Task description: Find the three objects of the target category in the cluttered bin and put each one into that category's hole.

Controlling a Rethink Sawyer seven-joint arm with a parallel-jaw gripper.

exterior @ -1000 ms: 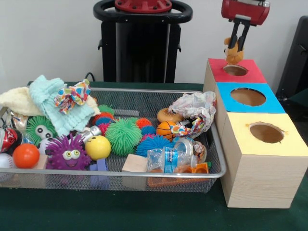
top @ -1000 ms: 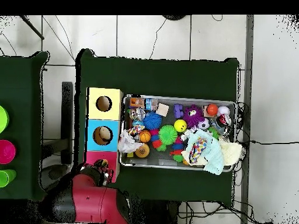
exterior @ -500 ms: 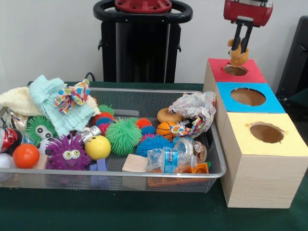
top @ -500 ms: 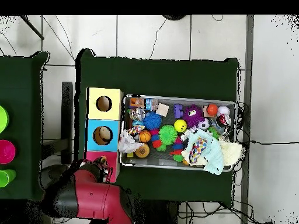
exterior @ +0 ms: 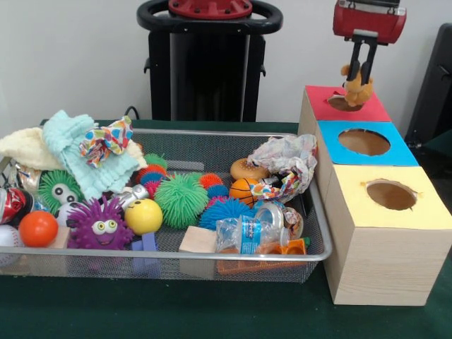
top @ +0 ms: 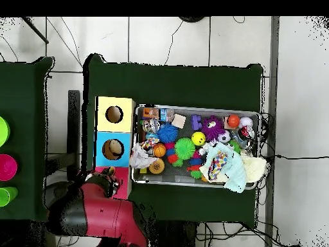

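Three lidded wooden boxes beside a crowded wire bin, gripper over the red one.

Dark green cloth covers the counter [exterior: 212, 311]; behind it stand a pale wall and a black pedestal, and the overhead view shows white floor tiles with loose cables. The bin [exterior: 233, 152] holds spiky balls, cloths, a crushed bottle [exterior: 248, 233] and crumpled paper. At the bin's 3 o'clock sit the yellow [exterior: 395, 205], blue [exterior: 364, 145] and red box [exterior: 346, 106]. The gripper [exterior: 360, 79] is clenched on a small orange plush toy [exterior: 359, 88], hanging just above the red hole's 3 o'clock edge. Since a second ago it has drifted toward 3 o'clock and slightly lower; the bin's contents look unchanged.
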